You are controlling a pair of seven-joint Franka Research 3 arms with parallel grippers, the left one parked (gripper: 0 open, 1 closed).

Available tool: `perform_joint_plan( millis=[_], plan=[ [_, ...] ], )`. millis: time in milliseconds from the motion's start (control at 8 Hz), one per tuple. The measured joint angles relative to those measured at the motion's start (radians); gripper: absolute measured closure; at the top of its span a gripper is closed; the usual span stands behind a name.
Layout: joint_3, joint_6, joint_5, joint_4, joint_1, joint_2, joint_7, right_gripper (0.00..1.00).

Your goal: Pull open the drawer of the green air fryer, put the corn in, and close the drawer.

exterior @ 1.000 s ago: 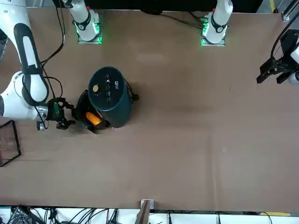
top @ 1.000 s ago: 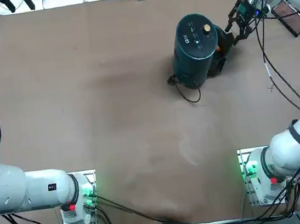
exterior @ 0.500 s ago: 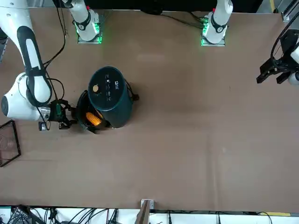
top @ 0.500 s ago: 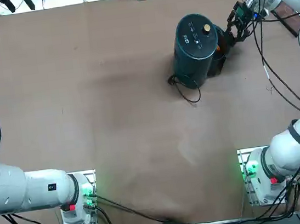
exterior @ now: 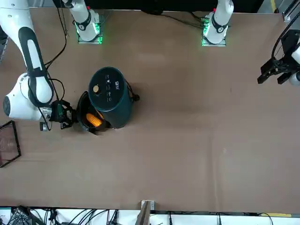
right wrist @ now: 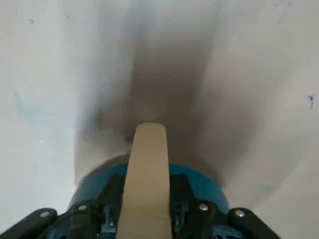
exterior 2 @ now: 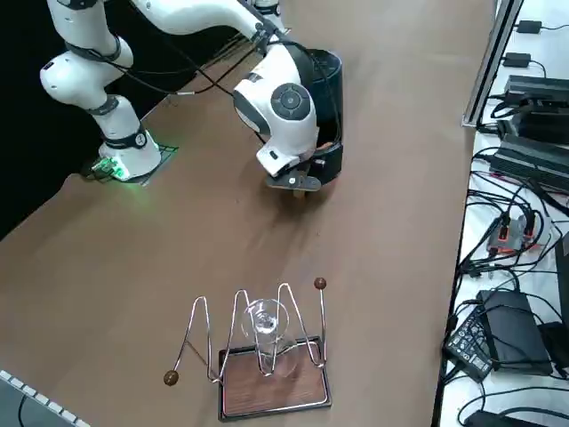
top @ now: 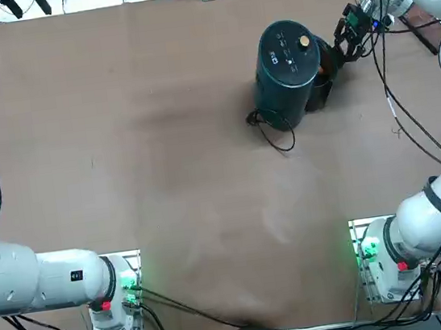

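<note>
The green air fryer (top: 284, 63) stands upright at the table's far right, gold knob on top. Its dark drawer (exterior: 83, 105) is pulled out toward the right arm, and the orange corn (exterior: 94, 119) lies inside it. My right gripper (exterior: 73, 117) is at the drawer's front, shut on its handle. In the right wrist view the tan handle (right wrist: 147, 169) runs straight up between the black fingers. In the right side view the arm's white wrist (exterior 2: 280, 116) hides part of the gripper and part of the drawer (exterior 2: 331, 165).
A wire rack holding a glass on a wooden base (exterior 2: 267, 356) stands near the table's right edge, close behind the right arm. The fryer's black cord (top: 277, 135) loops on the table on the side away from the drawer.
The right gripper was already at the drawer's front and its fingers have closed on the handle. The drawer and the corn have stayed in place.
</note>
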Motion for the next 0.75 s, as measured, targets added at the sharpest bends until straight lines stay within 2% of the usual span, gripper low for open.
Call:
perform_joint_plan(
  millis=[500,750],
  plan=[
    [0.002,-0.043,0.0,0.005,0.047,-0.07,0.0,0.54],
    [0.002,-0.044,0.0,0.004,0.072,-0.077,0.0,0.54]
  ],
)
